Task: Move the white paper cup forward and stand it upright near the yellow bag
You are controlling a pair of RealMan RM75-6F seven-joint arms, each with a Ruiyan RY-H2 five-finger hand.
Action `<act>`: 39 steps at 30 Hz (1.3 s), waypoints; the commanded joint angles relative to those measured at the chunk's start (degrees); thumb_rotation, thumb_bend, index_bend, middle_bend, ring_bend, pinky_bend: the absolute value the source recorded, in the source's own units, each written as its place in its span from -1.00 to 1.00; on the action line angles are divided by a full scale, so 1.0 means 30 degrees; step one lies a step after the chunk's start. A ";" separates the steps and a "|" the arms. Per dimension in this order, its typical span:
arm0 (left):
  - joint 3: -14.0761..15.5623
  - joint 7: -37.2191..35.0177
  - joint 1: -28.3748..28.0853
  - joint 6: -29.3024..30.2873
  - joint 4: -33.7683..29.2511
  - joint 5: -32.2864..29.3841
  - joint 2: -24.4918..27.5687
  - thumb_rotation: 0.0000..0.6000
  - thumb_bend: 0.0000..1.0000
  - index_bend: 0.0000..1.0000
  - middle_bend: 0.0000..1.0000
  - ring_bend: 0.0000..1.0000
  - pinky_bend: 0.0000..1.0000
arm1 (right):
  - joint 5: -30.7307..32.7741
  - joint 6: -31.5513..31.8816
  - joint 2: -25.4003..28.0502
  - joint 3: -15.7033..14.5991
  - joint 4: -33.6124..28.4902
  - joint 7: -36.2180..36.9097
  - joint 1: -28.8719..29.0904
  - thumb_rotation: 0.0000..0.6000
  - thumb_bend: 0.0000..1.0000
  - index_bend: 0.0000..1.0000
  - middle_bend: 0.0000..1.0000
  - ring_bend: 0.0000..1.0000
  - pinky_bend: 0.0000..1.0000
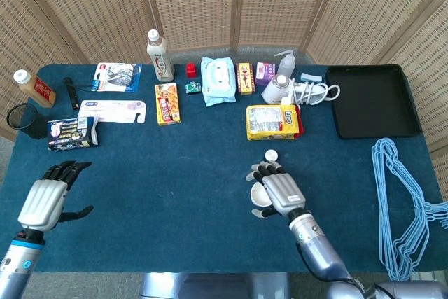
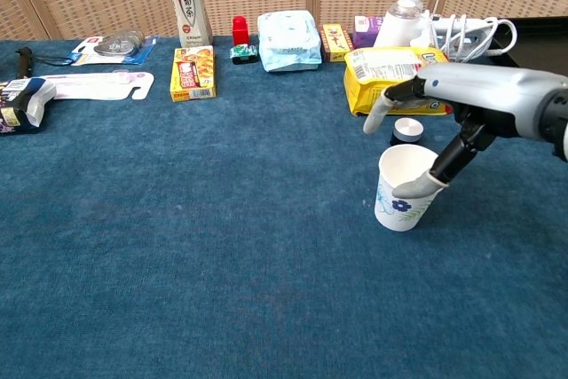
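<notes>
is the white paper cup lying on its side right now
No, the white paper cup stands upright on the blue table, open mouth up, with the right hand over it.

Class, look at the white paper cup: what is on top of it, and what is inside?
The right robot hand spreads above the white paper cup, its thumb reaching over the rim. The visible inner wall looks bare; the thumb and near wall hide the cup's bottom.

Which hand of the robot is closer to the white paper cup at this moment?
The right hand. It is over the white paper cup, with a finger at the rim and the other fingers spread above it. The left hand is far off, at the table's left edge, holding nothing.
</notes>
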 commanded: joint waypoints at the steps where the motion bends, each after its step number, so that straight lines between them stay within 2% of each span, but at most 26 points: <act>1: 0.0015 -0.0054 -0.0008 -0.0001 0.0052 -0.0015 -0.0003 0.59 -0.72 -0.68 -0.49 -0.66 -0.63 | 0.0266 0.0244 -0.0313 -0.0172 0.0339 -0.0319 0.0178 0.82 -0.56 -0.46 -0.71 -0.81 -0.93; 13: 0.0057 -0.0151 -0.0132 -0.0098 0.0254 -0.0039 -0.0114 0.59 -0.72 -0.67 -0.49 -0.66 -0.63 | 0.0974 0.0822 -0.1120 -0.0669 0.1596 -0.0952 0.0465 0.82 -0.56 -0.42 -0.70 -0.81 -0.93; 21: 0.0066 -0.0125 -0.0150 -0.0029 0.0245 -0.0042 -0.0110 0.58 -0.72 -0.67 -0.49 -0.67 -0.63 | 0.0835 0.0988 -0.1425 -0.0772 0.2248 -0.0970 0.0571 0.82 -0.55 -0.18 -0.63 -0.79 -0.90; 30: 0.0066 -0.0094 -0.0219 -0.0056 0.0303 -0.0069 -0.0161 0.58 -0.72 -0.67 -0.49 -0.67 -0.63 | 0.0338 0.1160 -0.1988 -0.0834 0.3208 -0.0660 0.0517 0.82 -0.55 -0.04 -0.57 -0.76 -0.88; 35: 0.0062 -0.0136 -0.0263 -0.0075 0.0381 -0.0078 -0.0211 0.59 -0.72 -0.67 -0.49 -0.66 -0.63 | 0.0267 0.1049 -0.1953 -0.0556 0.3070 0.0075 0.0389 0.82 -0.55 -0.03 -0.55 -0.75 -0.87; 39: 0.0067 -0.0177 -0.0267 -0.0056 0.0410 -0.0088 -0.0186 0.60 -0.72 -0.67 -0.49 -0.66 -0.63 | 0.0575 0.0466 -0.1613 0.0176 0.2588 0.1998 0.0108 0.82 -0.55 -0.03 -0.54 -0.75 -0.87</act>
